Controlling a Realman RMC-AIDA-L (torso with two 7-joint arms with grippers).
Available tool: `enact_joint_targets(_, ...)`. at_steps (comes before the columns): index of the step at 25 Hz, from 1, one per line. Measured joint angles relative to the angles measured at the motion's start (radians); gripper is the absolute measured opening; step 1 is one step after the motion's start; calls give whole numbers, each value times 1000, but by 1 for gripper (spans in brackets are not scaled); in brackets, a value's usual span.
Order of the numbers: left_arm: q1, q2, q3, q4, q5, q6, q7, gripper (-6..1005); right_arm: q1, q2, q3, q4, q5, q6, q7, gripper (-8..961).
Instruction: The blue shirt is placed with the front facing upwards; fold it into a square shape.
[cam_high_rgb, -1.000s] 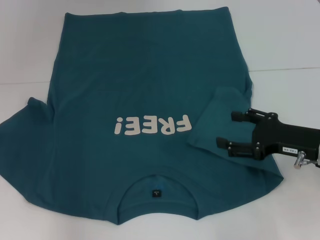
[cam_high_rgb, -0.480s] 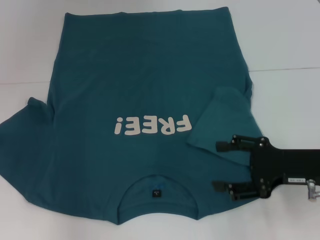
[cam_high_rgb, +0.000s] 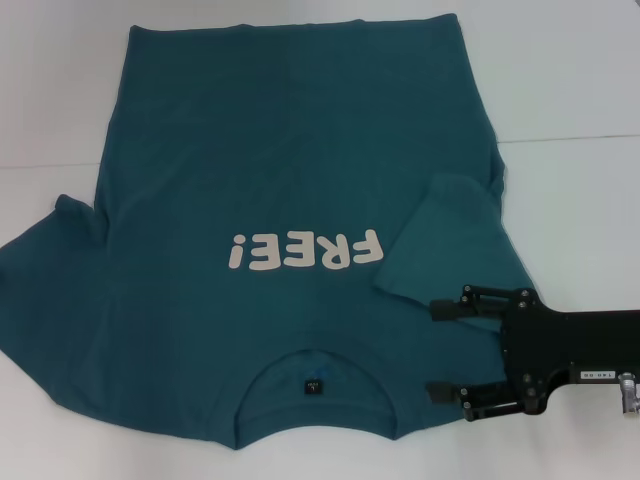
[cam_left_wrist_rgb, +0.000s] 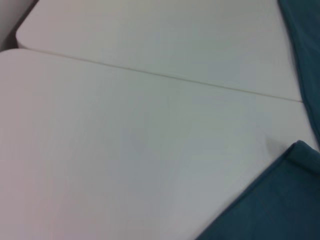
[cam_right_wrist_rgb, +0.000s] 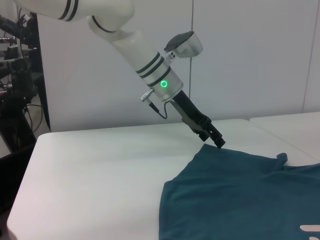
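Lying flat on the white table (cam_high_rgb: 580, 80), the shirt (cam_high_rgb: 280, 170) covers most of the surface, front up, with its collar toward the near edge and its hem toward the far edge. The white "FREE!" lettering (cam_high_rgb: 305, 250) reads upside down from the head view, and a small dark label (cam_high_rgb: 314, 384) sits inside the neckline. A seam (cam_high_rgb: 570, 138) between two tabletop panels runs across the bare surface to the right of the shirt. The right sleeve (cam_high_rgb: 445, 235) is folded inward over the body, its cuff edge reaching close to the lettering; the left sleeve (cam_high_rgb: 40, 290) is spread out flat toward the left edge.

The right gripper (cam_high_rgb: 440, 350) reaches in from the right edge over the near right part of the shirt, by the shoulder just below the folded sleeve. Its two black fingers (cam_high_rgb: 455, 308) are spread wide apart with only shirt fabric showing between them, nothing clamped; whether the tips touch the cloth cannot be told.

The left gripper (cam_right_wrist_rgb: 216, 140) appears only in the right wrist view, pointing down at the shirt's far edge with its tip at the fabric; whether its fingers pinch the cloth cannot be told. The left wrist view shows bare table and a shirt edge.
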Motion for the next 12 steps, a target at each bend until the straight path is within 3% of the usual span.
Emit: enact_joint_targets(12, 5, -1, 4, -19, 2, -50, 0, 859, 2, 3, 0, 0, -1, 10, 6, 920)
